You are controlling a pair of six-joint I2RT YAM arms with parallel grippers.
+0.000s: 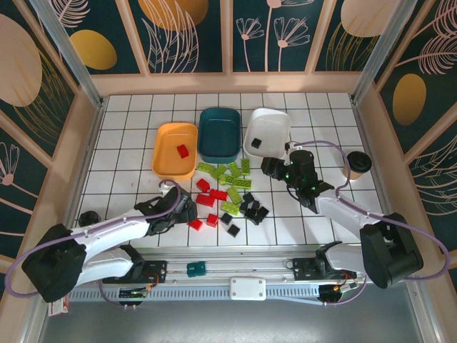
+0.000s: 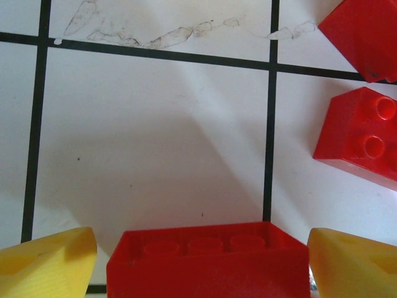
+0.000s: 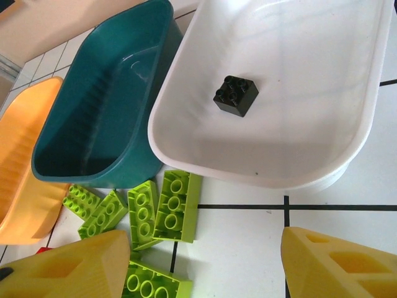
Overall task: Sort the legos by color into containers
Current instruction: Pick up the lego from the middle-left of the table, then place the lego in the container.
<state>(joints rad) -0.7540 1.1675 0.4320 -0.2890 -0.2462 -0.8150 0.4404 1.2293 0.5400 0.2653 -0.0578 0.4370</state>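
Observation:
My left gripper is open low over the table, its yellow fingers either side of a red lego lying hollow side up. A sliver of table shows between the lego and the left finger. Two more red legos lie to its right. In the top view my left gripper sits by the red legos. My right gripper is open and empty above lime green legos, just before the white tray, which holds one black lego. The dark teal tray is empty.
The orange-yellow tray holds one red lego. Green legos and black legos lie scattered mid-table. A brown paper cup stands at the right. A small teal block rests on the front rail.

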